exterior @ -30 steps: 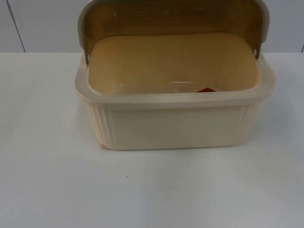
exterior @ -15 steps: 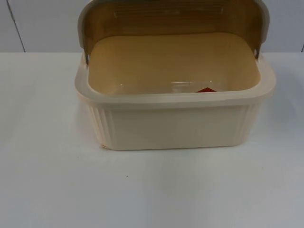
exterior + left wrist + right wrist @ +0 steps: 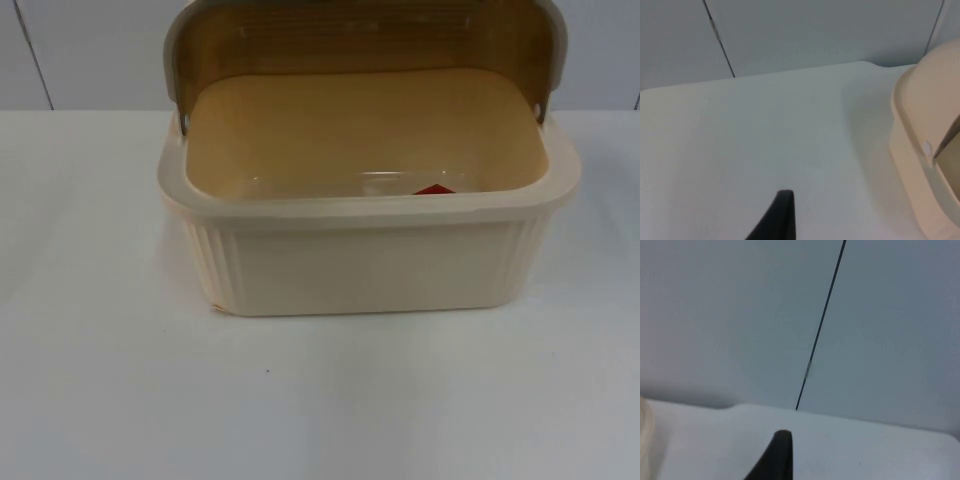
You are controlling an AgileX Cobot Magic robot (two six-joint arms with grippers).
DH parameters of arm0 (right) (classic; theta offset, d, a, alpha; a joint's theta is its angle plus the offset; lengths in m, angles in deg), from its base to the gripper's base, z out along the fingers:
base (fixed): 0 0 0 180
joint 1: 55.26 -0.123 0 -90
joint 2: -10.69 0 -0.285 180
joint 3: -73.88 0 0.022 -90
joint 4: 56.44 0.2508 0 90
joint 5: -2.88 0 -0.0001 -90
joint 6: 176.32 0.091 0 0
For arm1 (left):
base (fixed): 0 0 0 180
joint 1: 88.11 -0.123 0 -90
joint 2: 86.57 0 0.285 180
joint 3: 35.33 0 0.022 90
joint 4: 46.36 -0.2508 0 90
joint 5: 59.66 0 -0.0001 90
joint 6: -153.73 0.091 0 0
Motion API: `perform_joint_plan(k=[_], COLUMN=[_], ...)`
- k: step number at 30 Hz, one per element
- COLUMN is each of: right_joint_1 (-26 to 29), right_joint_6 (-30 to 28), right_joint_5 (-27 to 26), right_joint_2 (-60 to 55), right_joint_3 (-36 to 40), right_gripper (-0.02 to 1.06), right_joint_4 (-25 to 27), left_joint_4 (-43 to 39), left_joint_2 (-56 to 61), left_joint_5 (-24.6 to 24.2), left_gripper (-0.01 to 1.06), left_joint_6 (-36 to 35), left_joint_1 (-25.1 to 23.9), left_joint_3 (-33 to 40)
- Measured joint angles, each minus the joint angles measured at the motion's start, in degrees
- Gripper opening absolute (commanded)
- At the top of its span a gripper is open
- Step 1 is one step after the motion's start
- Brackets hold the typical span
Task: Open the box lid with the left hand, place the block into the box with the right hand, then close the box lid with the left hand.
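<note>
Top view: cream plastic box (image 3: 365, 235) stands on the white table (image 3: 320, 400), lid (image 3: 365, 40) swung up at the back, red block (image 3: 435, 189) inside near the front wall.

Left wrist view: left gripper (image 3: 777, 220) hovers beside the box; finger state cannot be told.

Right wrist view: right gripper (image 3: 775, 460) faces the partition wall (image 3: 740, 315); likewise undetermined.

Judgement: lid is light, rigid, smooth; take its front edge.

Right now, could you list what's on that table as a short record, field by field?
box: cream ribbed box standing on the white table
lid: brownish lid swung open, standing upright at the back
block: red block inside the box, mostly hidden behind the front rim
left gripper: a black fingertip over bare table beside the box
right gripper: a black fingertip facing the grey partition wall
</note>
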Motion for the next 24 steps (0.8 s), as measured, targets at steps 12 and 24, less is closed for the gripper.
perform_joint_plan(k=[12, 24], right_joint_1=[0.0, 0.0], right_joint_6=[1.73, 2.72], right_joint_5=[0.4, 0.4], right_joint_2=[-1.35, -1.35], right_joint_3=[0.0, 0.0], right_gripper=[0.93, 0.93], right_joint_4=[-0.15, -0.15], left_joint_4=[0.0, -0.12], left_joint_2=[-2.24, -14.62], left_joint_5=[3.42, 4.2], left_gripper=[1.04, 1.04], left_joint_6=[0.95, 11.36], left_joint_1=[0.26, 6.49], left_joint_3=[-0.16, -17.48])
